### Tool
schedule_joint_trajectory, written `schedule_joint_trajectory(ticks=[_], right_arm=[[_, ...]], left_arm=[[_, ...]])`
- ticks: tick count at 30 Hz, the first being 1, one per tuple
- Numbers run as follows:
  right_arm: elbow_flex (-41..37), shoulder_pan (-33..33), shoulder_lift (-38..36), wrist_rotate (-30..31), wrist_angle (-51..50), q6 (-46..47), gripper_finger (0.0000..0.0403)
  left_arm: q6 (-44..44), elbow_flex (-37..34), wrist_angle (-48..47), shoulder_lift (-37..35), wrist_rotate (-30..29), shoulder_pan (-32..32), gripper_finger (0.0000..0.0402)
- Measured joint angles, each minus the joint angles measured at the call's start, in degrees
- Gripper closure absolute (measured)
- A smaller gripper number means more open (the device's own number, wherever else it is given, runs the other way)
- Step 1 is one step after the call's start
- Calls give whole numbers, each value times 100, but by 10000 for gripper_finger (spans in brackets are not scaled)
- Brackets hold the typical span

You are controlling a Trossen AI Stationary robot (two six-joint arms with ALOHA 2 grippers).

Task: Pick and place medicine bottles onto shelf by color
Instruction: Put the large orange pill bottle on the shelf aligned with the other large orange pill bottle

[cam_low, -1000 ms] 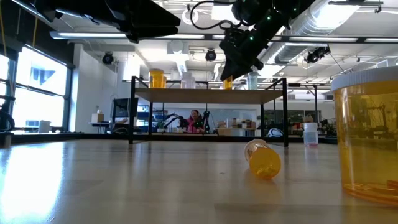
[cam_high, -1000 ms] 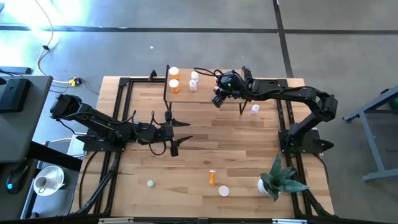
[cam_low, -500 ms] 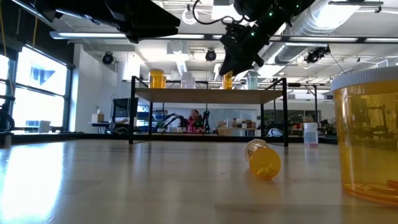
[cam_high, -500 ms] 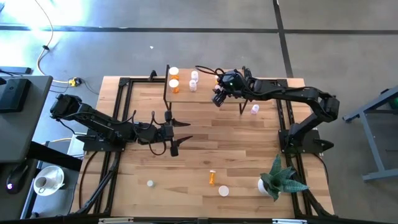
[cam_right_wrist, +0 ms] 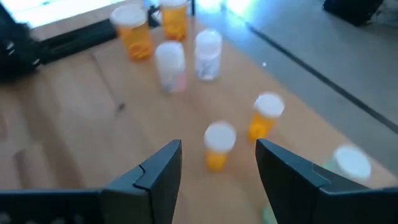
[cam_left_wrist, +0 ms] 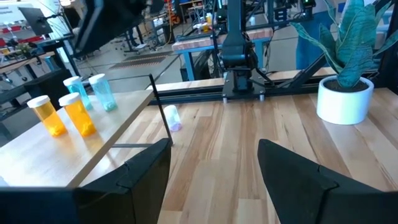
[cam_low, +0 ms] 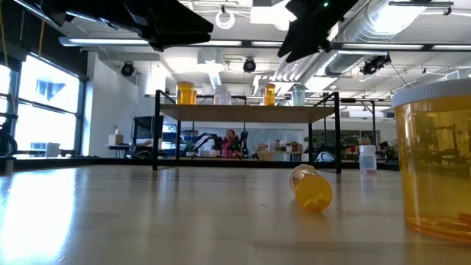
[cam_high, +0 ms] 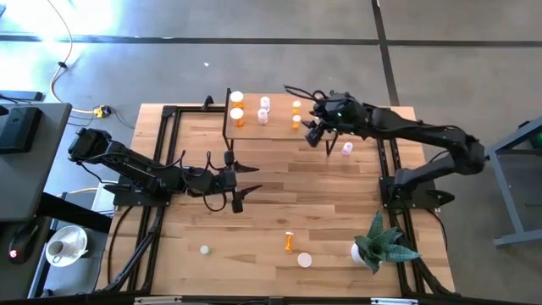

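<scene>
Wood tabletop (cam_high: 279, 203) beneath us, our right gripper (cam_right_wrist: 214, 171) hangs above the shelf (cam_high: 279, 129) with fingers apart and empty, two orange bottles (cam_right_wrist: 217, 145) standing just ahead of it, seemingly grouped by color. Farther off, another orange bottle (cam_high: 289, 242) lies unsorted mid-table, while our left gripper (cam_high: 246, 181) waits with fingers spread.

Overhead, table-level, two wrist views; all share shelf (cam_high: 271, 119).

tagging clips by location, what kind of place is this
Most likely a robotics lab or workshop: exposed ceiling ducts, workbenches with more equipment beyond the table, a bare concrete floor, and a person seated far back.
</scene>
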Motion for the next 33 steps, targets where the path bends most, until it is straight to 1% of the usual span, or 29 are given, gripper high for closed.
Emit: schedule_joint_trajectory(ticks=[3,9,12,15,20,26,31,33], right_arm=[[0,195,-261,85,-554,119,206],[0,848,-501,623,-1536,581,206],[0,1282,-498,624,-1918,790,206],[2,1762,-471,624,-2129,963,206],[0,2567,-473,624,-2254,1119,206],[1,3437,-473,648,-2321,1579,206],[2,4133,-360,1094,-2319,1762,206],[2,4318,-247,1305,-2276,1955,206]], left_arm=[[0,-1,-24,-5,-3,-5,170],[-2,-2,-321,-221,-184,-186,170],[0,-2,-466,-370,-319,-322,170],[-10,-3,-654,-474,-328,-450,170],[-15,-2,-784,-609,-327,-651,170],[-15,-2,-767,-771,-363,-860,170],[-15,-2,-770,-832,-366,-965,170],[-16,-2,-768,-841,-366,-985,170]])
